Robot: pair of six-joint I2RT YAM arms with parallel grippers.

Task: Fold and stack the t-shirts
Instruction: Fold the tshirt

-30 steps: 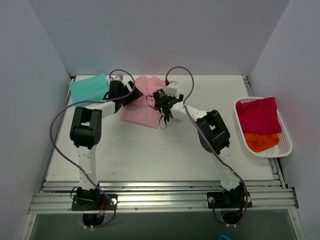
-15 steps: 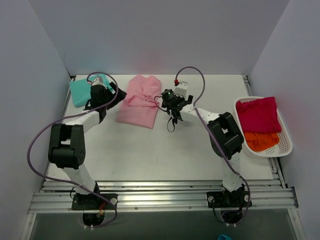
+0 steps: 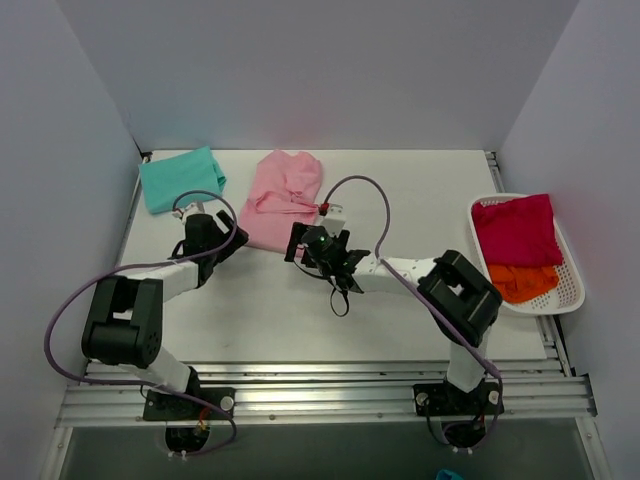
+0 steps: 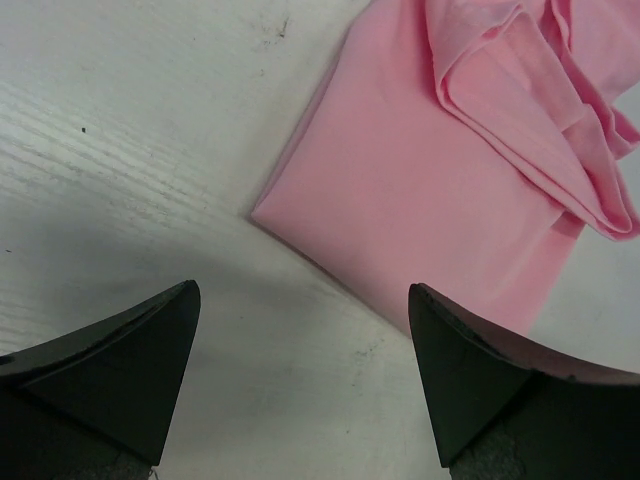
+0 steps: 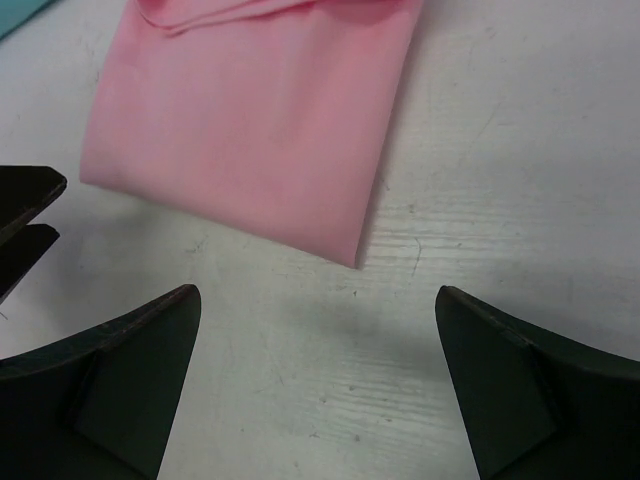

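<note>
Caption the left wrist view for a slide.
Open left gripper over the table, facing a corner of the pink shirt.

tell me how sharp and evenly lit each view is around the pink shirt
Top external: soft even light, sharp throughout, a bright glare band along the near edge of the table. Left wrist: the pink t-shirt is crisp, the left end effector slightly soft, a grey shadow on the table beneath it. Right wrist: similar, a faint shadow under the open right end effector.

White left arm [image 3: 165, 281] and white right arm [image 3: 402, 268] with bulky black elbow housings [image 3: 122, 322], looping purple cables [image 3: 60, 315], dark wedge-shaped tool fingers [image 4: 115, 370]
</note>
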